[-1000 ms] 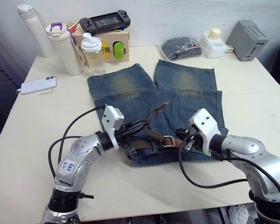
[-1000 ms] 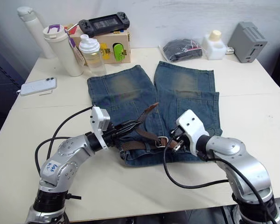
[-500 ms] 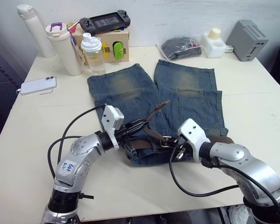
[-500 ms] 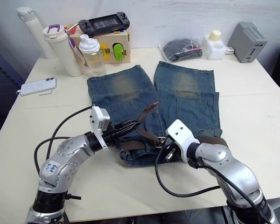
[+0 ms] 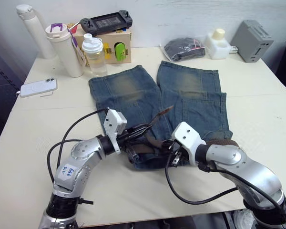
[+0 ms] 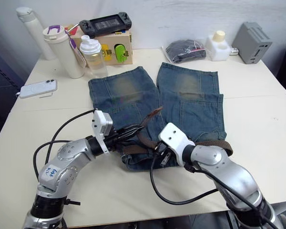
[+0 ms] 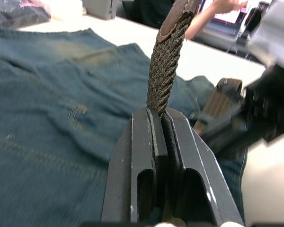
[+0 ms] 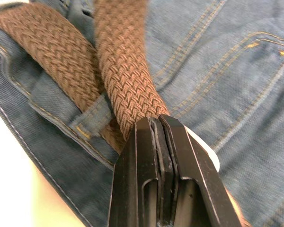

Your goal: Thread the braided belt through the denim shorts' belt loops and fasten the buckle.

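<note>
Right gripper (image 6: 158,153), clenched on the braided belt (image 8: 123,90), has slid toward 9 o'clock, meeting the left gripper (image 7: 162,124) pinching the belt's tip

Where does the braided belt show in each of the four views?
Left eye: braided belt along the waistband, tip raised above the left gripper.
Right eye: same, plus a stretch near the right edge.
Left wrist: rising from the fingers.
Right wrist: crossing the denim shorts, pinched.
Shared landmark: the shorts.
</note>
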`<move>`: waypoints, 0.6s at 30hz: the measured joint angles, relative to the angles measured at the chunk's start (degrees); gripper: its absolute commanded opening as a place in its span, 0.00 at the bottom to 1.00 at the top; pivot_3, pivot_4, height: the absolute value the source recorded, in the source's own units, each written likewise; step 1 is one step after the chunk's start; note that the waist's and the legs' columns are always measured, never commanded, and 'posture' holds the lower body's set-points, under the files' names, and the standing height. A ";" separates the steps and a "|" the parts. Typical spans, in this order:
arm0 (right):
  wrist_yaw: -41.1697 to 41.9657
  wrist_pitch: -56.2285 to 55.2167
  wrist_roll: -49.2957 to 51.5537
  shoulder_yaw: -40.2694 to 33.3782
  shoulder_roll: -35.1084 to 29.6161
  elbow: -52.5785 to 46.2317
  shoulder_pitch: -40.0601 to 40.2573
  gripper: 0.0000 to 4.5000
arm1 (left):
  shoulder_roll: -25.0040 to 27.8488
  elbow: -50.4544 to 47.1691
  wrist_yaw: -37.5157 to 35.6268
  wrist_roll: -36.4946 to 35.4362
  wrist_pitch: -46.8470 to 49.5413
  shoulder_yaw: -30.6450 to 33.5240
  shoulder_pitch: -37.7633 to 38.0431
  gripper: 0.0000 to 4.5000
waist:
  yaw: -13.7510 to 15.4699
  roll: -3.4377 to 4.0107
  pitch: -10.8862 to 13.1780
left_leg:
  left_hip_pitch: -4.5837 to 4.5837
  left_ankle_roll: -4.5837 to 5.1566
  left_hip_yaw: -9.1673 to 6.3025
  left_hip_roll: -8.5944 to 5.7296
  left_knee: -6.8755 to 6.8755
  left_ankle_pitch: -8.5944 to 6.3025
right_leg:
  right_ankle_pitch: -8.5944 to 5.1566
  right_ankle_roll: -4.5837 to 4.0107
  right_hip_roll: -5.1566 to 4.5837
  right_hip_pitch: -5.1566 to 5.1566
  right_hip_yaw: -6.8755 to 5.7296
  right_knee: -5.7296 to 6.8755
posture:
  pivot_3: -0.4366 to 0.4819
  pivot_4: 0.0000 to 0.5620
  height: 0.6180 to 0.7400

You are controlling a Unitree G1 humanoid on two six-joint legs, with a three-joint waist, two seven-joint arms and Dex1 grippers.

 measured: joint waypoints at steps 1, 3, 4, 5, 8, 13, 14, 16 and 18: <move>-0.02 0.36 0.13 -1.31 0.01 0.04 -0.34 0.03 | 0.63 -0.01 -0.31 0.41 -0.43 -0.03 0.67 0.00 | 0.00 0.00 0.00 | 0.00 0.00 0.00 0.00 -0.01 0.00 | 0.00 0.00 0.00 0.00 0.00 -0.01 | 0.48 0.27 0.59; 0.00 0.72 0.68 -3.29 -0.05 0.07 -1.21 0.03 | 1.60 -0.01 -0.70 0.79 -0.99 -0.07 1.67 0.00 | 0.00 0.00 0.00 | 0.00 0.00 0.00 0.00 -0.01 0.00 | 0.00 0.00 -0.01 -0.01 0.00 -0.02 | 0.48 0.27 0.59; 0.08 0.78 1.00 -4.32 -0.14 0.11 -1.72 0.03 | 2.02 -0.03 -0.95 0.87 -1.39 -0.06 2.23 0.00 | -0.01 0.01 0.01 | 0.00 0.00 0.00 0.00 -0.02 0.00 | 0.00 0.00 -0.02 -0.01 0.01 -0.03 | 0.48 0.27 0.59; 0.19 0.78 1.17 -5.13 -0.49 0.11 -2.10 0.03 | 2.26 -0.11 -1.14 0.89 -1.67 -0.03 2.88 0.00 | -0.01 0.01 0.00 | 0.00 0.00 0.00 0.00 -0.03 0.00 | 0.00 0.00 -0.02 -0.01 0.01 -0.03 | 0.48 0.27 0.59; 0.33 1.04 1.74 -6.79 -1.17 0.40 -2.31 0.03 | 3.06 -0.41 -1.53 0.88 -1.98 0.01 4.25 0.00 | 0.10 0.00 0.01 | -0.01 0.00 -0.02 0.00 -0.04 0.00 | 0.00 0.00 -0.08 0.00 -0.01 -0.05 | 0.48 0.27 0.59; 1.95 1.95 3.89 -6.43 -2.38 0.46 -1.25 0.03 | 3.49 -1.23 -1.47 0.85 -2.11 0.08 4.47 0.00 | 0.04 0.01 0.01 | -0.01 0.00 -0.01 0.01 -0.05 0.00 | 0.00 0.00 -0.12 -0.01 0.00 -0.05 | 0.48 0.27 0.59; 2.25 1.98 4.23 -6.15 -2.44 0.53 -1.06 0.03 | 3.52 -1.34 -1.44 0.85 -2.11 0.08 4.47 0.00 | 0.02 0.00 0.01 | -0.01 0.00 -0.01 0.01 -0.05 0.00 | 0.00 0.00 -0.12 0.00 0.00 -0.05 | 0.48 0.27 0.59; 2.95 1.91 4.51 -5.30 -2.81 1.08 -0.89 0.03 | 3.52 -1.90 -1.41 0.85 -2.11 0.08 4.49 0.00 | 0.02 0.01 0.01 | -0.01 0.00 -0.01 0.00 -0.05 0.00 | 0.00 0.00 -0.12 0.00 0.00 -0.05 | 0.48 0.27 0.59; 3.76 1.42 4.60 -3.79 -3.58 2.77 -1.16 0.03 | 3.52 -2.25 -1.40 0.85 -2.11 0.08 4.50 0.00 | 0.00 0.01 0.01 | -0.01 0.00 0.00 0.00 -0.05 0.00 | 0.00 0.00 -0.11 0.00 0.00 -0.05 | 0.48 0.27 0.59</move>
